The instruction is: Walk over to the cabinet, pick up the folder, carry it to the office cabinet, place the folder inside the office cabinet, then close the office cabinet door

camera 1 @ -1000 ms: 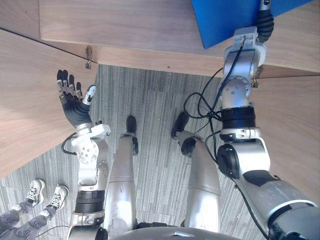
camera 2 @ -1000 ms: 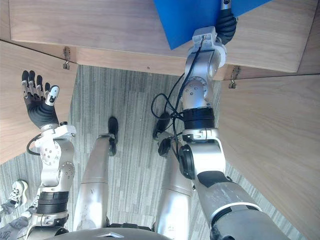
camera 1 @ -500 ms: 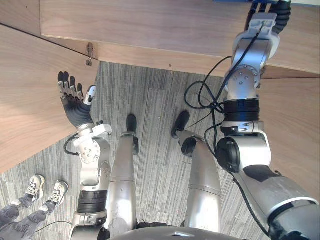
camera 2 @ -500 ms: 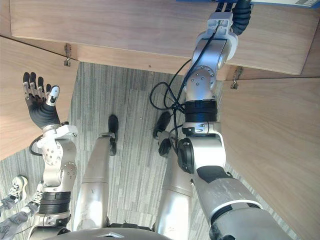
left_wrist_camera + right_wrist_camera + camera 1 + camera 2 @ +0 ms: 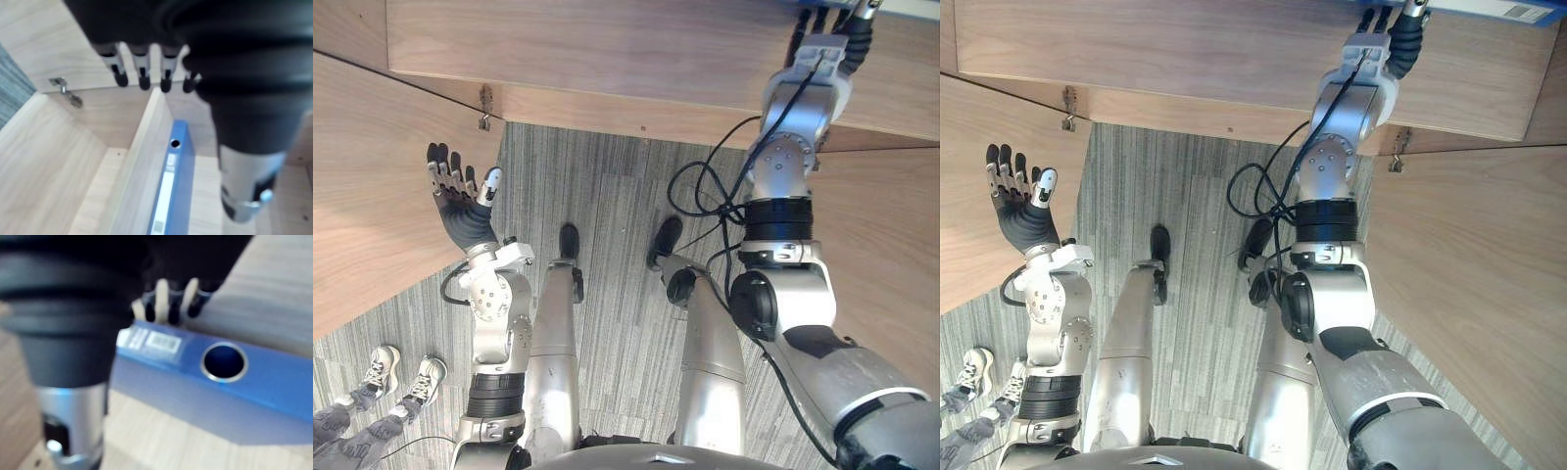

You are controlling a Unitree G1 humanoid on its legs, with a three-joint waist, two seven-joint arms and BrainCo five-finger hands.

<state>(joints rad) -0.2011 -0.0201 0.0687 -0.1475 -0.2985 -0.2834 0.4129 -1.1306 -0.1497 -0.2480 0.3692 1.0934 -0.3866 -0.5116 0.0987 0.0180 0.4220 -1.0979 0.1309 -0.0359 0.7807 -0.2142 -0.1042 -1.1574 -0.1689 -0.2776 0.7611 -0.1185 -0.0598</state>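
The folder (image 5: 172,196) stands in the office cabinet (image 5: 137,166) at 1 o'clock, by the right hand (image 5: 1406,41). The left hand (image 5: 455,191) is at 11 o'clock.

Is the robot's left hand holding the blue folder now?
No, the left hand is open, fingers straight and spread, with nothing in it.

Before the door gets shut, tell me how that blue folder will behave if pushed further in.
Likely stiff: the folder shows a broad flat spine with a finger hole, so it should slide as one piece. It seems to stand on a narrow edge beside the wooden divider, so a high push may tip it.
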